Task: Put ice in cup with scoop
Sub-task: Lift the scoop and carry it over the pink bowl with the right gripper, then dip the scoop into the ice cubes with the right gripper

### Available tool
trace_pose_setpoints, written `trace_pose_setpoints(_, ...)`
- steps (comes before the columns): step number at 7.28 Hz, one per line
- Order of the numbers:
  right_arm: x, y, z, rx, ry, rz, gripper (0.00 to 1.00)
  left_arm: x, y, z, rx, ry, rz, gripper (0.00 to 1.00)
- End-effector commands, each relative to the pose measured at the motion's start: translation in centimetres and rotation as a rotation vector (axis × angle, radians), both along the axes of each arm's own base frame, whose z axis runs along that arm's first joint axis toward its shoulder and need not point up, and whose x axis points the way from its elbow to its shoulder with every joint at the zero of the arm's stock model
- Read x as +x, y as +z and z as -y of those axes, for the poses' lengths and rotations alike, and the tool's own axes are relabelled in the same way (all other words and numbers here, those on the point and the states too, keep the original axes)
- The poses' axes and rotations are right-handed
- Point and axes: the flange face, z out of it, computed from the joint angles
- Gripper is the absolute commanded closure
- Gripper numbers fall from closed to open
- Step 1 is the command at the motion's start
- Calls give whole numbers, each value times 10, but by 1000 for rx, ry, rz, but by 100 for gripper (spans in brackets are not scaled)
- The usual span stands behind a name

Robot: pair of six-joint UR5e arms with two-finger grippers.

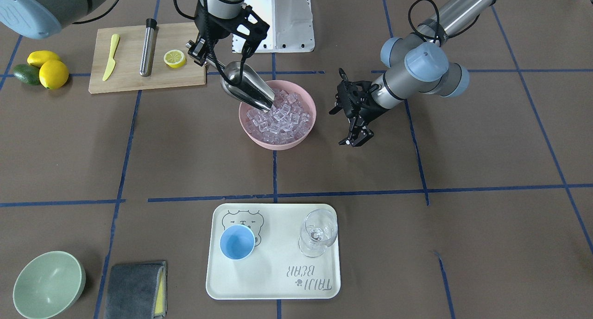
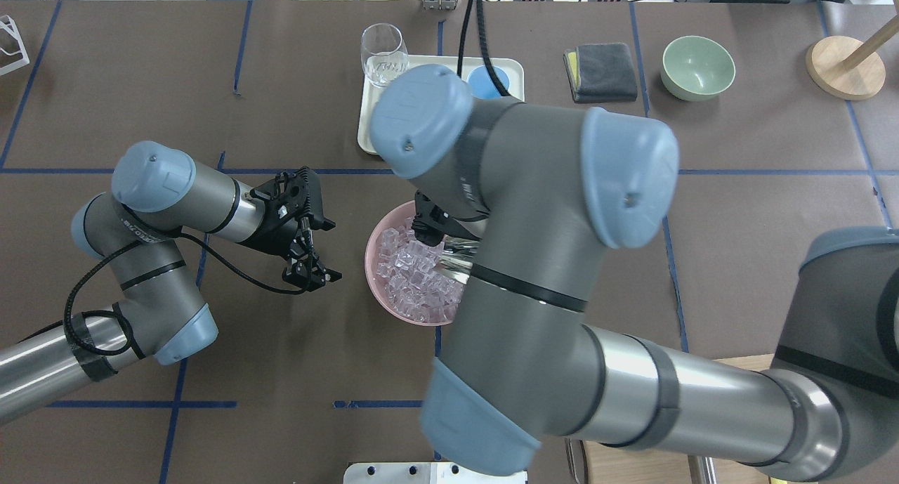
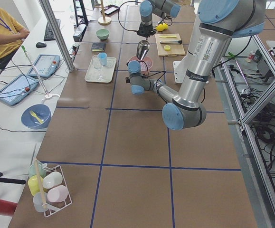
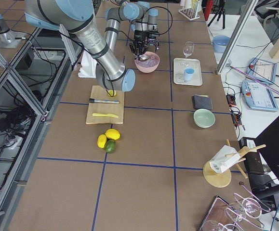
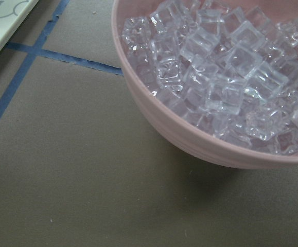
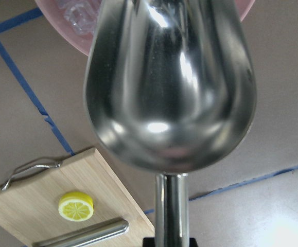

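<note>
The ice [image 1: 280, 117] is a heap of clear cubes in a pink bowl [image 1: 278, 145] at mid-table, seen close in the left wrist view [image 5: 226, 77]. My right gripper [image 1: 200, 50] is shut on the handle of the steel scoop [image 1: 248, 87]. The scoop slants down with its tip over the ice at the bowl's rim. Its trough [image 6: 169, 77] looks empty. The light-blue cup [image 1: 236, 242] stands on a white tray [image 1: 278, 282], apart from the bowl. My left gripper [image 1: 356, 138] is open and empty, hovering beside the bowl.
A clear wine glass [image 1: 317, 233] stands on the tray next to the cup. A cutting board [image 1: 129, 80] holds a knife, a steel cylinder and a lemon half. Lemons [image 1: 53, 73], a green bowl [image 1: 48, 284] and a grey cloth [image 1: 134, 289] lie around.
</note>
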Motion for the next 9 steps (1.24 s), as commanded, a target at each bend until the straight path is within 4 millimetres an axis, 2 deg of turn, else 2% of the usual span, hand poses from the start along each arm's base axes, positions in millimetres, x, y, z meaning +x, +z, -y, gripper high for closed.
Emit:
trace_pose_setpoints(1, -20, -14, 16, 7, -62, -124, 100, 0, -1, -1, 2, 5, -4, 0)
trace_pose_setpoints(3, -24, -7, 24, 18, -80, -206, 100, -1, 1, -2, 2, 5, -4, 0)
trace_pose_setpoints(4, -26, -6, 21, 17, -93, -219, 100, -1, 3, -2, 0, 5, -2, 0)
trace_pose_setpoints(6, -51, -9, 28, -20, -103, -266, 100, -1, 3, -2, 0, 7, -2, 0)
trace_pose_setpoints(7, -55, -7, 24, -19, -112, -268, 100, -1, 3, -2, 0, 7, -2, 0)
trace_pose_setpoints(9, -69, 5, 20, -27, -118, -282, 100, 0, 5, -2, -2, 7, 2, 0)
